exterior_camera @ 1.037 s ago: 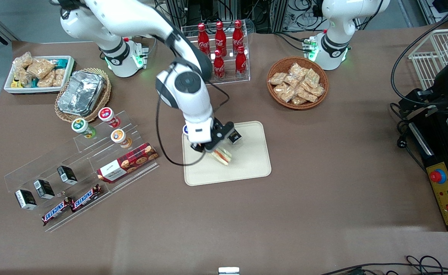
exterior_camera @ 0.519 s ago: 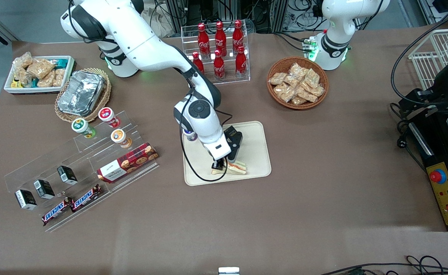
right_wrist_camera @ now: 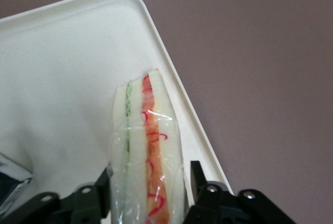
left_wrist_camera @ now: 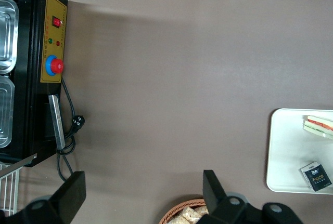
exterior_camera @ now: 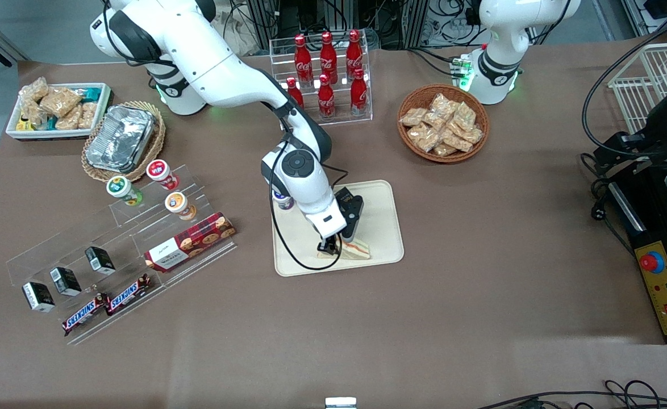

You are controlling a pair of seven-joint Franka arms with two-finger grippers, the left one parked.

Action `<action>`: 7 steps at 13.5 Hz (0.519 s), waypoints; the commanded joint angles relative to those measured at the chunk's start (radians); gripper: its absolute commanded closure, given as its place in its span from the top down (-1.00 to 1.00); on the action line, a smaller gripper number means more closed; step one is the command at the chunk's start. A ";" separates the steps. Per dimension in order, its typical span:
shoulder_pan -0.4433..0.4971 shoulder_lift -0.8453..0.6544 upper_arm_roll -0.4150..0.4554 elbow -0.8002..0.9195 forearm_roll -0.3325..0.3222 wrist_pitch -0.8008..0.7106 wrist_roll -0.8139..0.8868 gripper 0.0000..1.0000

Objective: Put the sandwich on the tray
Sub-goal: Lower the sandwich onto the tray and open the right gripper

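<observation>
The sandwich (exterior_camera: 357, 250), a clear-wrapped white-bread wedge with red and green filling, lies on the cream tray (exterior_camera: 380, 196) close to the tray's edge nearest the front camera. My right gripper (exterior_camera: 331, 247) is down at the sandwich's end. In the right wrist view the sandwich (right_wrist_camera: 148, 141) sits between the two black fingers of the gripper (right_wrist_camera: 150, 180). A strip of tray (right_wrist_camera: 62, 63) shows between one finger (right_wrist_camera: 196, 174) and the wrap, so the gripper is open. The left wrist view shows the sandwich (left_wrist_camera: 318, 126) resting on the tray (left_wrist_camera: 286, 151).
A small dark packet (left_wrist_camera: 316, 176) also lies on the tray. A wicker basket of snack packets (exterior_camera: 443, 122) and a rack of cola bottles (exterior_camera: 326, 74) stand farther from the front camera. An acrylic stand with cups and bars (exterior_camera: 123, 250) sits toward the working arm's end.
The arm came down and carried the sandwich to the tray's near edge. Since half a second ago it has barely shifted, and the sandwich now rests on the tray.
</observation>
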 commanded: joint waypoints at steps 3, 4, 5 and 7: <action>-0.009 -0.132 0.007 0.003 0.124 -0.191 0.011 0.98; -0.020 -0.173 0.006 0.002 0.132 -0.258 0.016 0.98; -0.027 -0.219 -0.002 0.002 0.135 -0.325 0.019 0.98; -0.090 -0.313 -0.011 0.003 0.137 -0.482 0.098 0.98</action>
